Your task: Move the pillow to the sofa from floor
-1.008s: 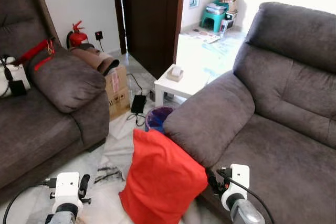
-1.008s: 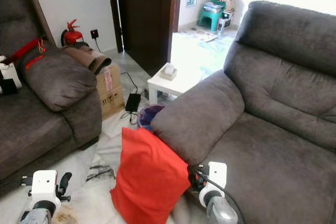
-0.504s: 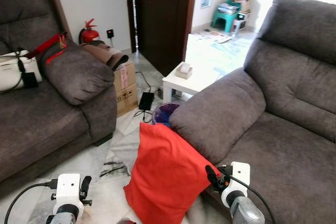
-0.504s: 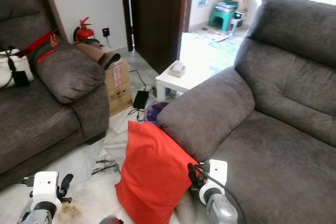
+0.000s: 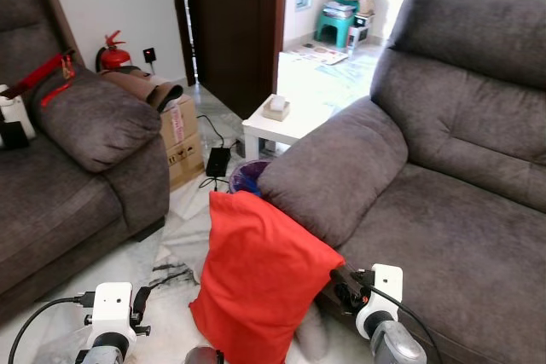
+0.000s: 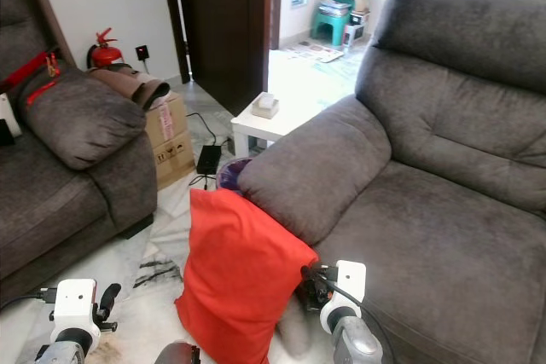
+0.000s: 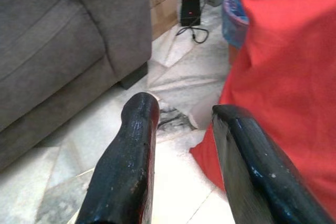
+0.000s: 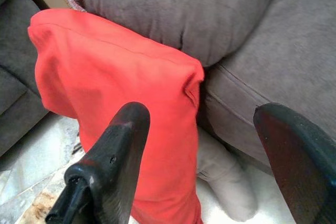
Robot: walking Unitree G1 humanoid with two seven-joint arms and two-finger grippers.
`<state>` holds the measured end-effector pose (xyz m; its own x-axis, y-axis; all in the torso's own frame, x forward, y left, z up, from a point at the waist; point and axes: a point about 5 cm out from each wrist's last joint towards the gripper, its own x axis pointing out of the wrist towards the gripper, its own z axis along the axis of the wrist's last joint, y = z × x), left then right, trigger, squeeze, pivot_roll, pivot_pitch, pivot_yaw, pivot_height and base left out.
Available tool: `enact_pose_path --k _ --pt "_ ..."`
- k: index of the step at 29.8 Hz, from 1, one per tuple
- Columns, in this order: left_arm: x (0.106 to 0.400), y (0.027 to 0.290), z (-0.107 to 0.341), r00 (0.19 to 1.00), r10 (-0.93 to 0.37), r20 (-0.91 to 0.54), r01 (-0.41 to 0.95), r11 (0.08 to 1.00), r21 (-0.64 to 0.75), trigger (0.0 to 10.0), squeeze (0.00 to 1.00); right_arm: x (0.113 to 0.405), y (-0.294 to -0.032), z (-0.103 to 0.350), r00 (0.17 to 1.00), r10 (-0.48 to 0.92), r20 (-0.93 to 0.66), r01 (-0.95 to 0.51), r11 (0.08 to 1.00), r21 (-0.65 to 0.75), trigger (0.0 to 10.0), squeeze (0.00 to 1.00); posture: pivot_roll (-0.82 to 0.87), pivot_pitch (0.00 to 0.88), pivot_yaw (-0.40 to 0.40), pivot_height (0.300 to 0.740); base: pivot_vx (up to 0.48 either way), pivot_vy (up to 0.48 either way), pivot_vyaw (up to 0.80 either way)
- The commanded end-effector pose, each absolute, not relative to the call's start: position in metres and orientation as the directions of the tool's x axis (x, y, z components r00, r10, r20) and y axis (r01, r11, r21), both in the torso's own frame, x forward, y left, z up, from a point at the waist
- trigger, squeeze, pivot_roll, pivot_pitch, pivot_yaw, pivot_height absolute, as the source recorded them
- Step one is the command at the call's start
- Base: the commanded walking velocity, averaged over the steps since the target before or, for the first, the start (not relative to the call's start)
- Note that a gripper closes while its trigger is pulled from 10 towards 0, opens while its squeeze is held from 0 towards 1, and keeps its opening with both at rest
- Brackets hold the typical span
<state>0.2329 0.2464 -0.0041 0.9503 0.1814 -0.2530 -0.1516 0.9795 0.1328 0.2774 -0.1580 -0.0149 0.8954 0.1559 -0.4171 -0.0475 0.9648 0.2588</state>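
A red pillow stands upright on the pale marble floor, leaning against the armrest of the grey sofa on my right. My right gripper is open, low beside the pillow's right edge, where the pillow meets the sofa base. My left gripper is also open, low over the floor to the pillow's left; the red fabric lies just past one finger. Neither gripper holds anything.
A second grey sofa stands on the left. Behind the pillow are a blue bin, a small white table, a cardboard box and a black power adapter. A pale lump lies at the pillow's foot.
The whole picture has shifted, so the camera has moved. The pillow still leans on the armrest. Both grippers stay low and open.
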Motion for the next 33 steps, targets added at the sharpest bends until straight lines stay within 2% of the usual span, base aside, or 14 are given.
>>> enact_pose_path --k 1,10,19,22,26,32,33 --pt "0.233 0.248 -0.004 0.947 0.184 -0.262 -0.155 0.979 0.130 10.0 0.00 0.278 -0.158 -0.014 0.896 0.155 -0.416 -0.046 0.964 0.260 10.0 0.00 0.20 0.018 0.006 0.602 0.259 0.000 0.00" --pt "0.231 0.248 -0.005 0.947 0.187 -0.263 -0.158 0.979 0.127 10.0 0.00 0.281 -0.157 -0.012 0.900 0.170 -0.401 -0.066 0.964 0.259 10.0 0.00 0.20 0.014 0.003 0.602 0.344 0.000 0.00" --pt "0.231 0.247 -0.005 0.947 0.184 -0.261 -0.155 0.979 0.129 10.0 0.00 0.284 -0.162 -0.007 0.917 0.153 -0.368 -0.059 0.966 0.253 10.0 0.00 0.21 0.010 0.000 0.602 0.375 0.000 0.61" --pt "0.230 0.244 -0.005 0.954 0.164 -0.252 -0.136 0.983 0.126 10.0 0.00 0.288 -0.171 -0.002 0.934 0.102 -0.343 0.001 0.958 0.285 10.0 0.00 0.21 0.010 0.000 0.602 0.000 0.000 0.00" --pt "0.228 0.242 -0.006 0.954 0.156 -0.257 -0.129 0.985 0.118 10.0 0.00 0.297 -0.182 0.009 0.952 0.059 -0.301 0.023 0.965 0.261 10.0 0.00 0.21 0.016 -0.002 0.602 0.000 0.000 0.00" --pt "0.226 0.239 -0.009 0.954 0.140 -0.265 -0.111 0.986 0.121 10.0 0.00 0.304 -0.197 0.019 0.957 0.068 -0.283 -0.005 0.976 0.216 10.0 0.00 0.21 0.021 -0.008 0.602 0.000 0.000 0.00" --pt "0.226 0.238 -0.009 0.954 0.140 -0.266 -0.111 0.987 0.120 10.0 0.00 0.304 -0.200 0.020 0.956 0.087 -0.280 -0.026 0.976 0.216 10.0 0.22 0.21 0.022 -0.010 0.602 0.000 0.000 0.00"
